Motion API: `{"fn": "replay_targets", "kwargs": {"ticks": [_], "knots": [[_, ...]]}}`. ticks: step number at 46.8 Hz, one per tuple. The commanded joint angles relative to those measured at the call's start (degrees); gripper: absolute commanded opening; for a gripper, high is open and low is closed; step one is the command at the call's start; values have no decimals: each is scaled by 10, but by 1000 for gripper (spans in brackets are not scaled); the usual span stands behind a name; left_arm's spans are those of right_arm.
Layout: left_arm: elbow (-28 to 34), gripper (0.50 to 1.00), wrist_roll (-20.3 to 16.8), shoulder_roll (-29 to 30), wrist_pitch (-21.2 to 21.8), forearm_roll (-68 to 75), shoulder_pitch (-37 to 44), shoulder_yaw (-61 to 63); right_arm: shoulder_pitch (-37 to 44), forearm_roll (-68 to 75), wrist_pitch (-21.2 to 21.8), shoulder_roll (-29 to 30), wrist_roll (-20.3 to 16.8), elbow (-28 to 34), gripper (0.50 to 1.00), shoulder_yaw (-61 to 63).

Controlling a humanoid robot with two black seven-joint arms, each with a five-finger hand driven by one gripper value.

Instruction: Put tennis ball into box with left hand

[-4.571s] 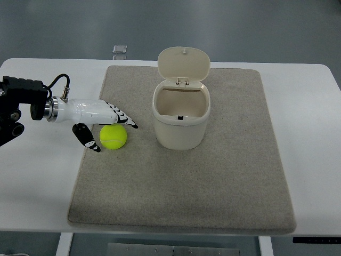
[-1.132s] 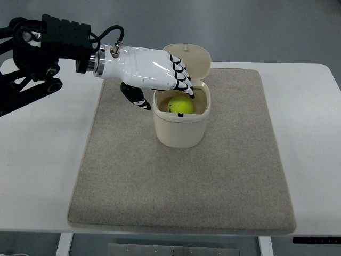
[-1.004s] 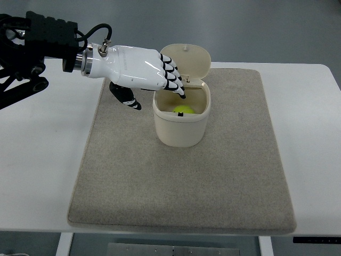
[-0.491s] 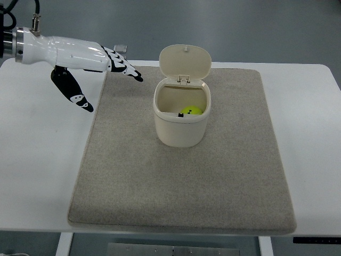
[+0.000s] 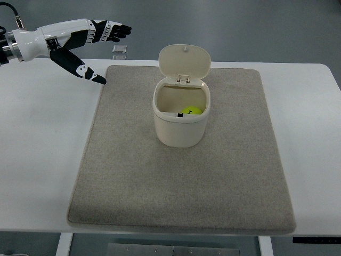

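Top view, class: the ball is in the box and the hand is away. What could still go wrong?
The lid stands open, so the ball could spill if the box is knocked over. The left hand, open at the far-left corner, might brush the lid if it swings back.

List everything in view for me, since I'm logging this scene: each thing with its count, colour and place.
box: 1, cream, lid flipped open, on the mat's upper middle
tennis ball: 1, yellow-green, inside the box
mat: 1, grey-beige, covering the table's centre
table: 1, white, under the mat
small square object: 1, pale grey, beyond the table's far edge
left hand: 1, white and black, fingers spread, empty, upper left
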Motion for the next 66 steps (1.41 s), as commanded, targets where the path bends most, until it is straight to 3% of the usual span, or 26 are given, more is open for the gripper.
{"fn": "replay_targets", "kwargs": {"ticks": [1,22,34,45,52,66], "knots": [[42,992,0,-28,0,-31,10,-1,0,0,0,0,0,0,901,0],[125,992,11,-107,-1,-176,65,-2,0,0,0,0,0,0,901,0],[144,992,141,-120,-4,-329,71,-10,0,0,0,0,0,0,901,0],[143,992,224,-128,-8,-490,71,-17,0,0,0,0,0,0,901,0],[144,992,308,-128,-12,-598,75,-32,0,0,0,0,0,0,901,0],[198,992,439,-145,-80,-649,134,-136,0,0,0,0,0,0,901,0]]}}
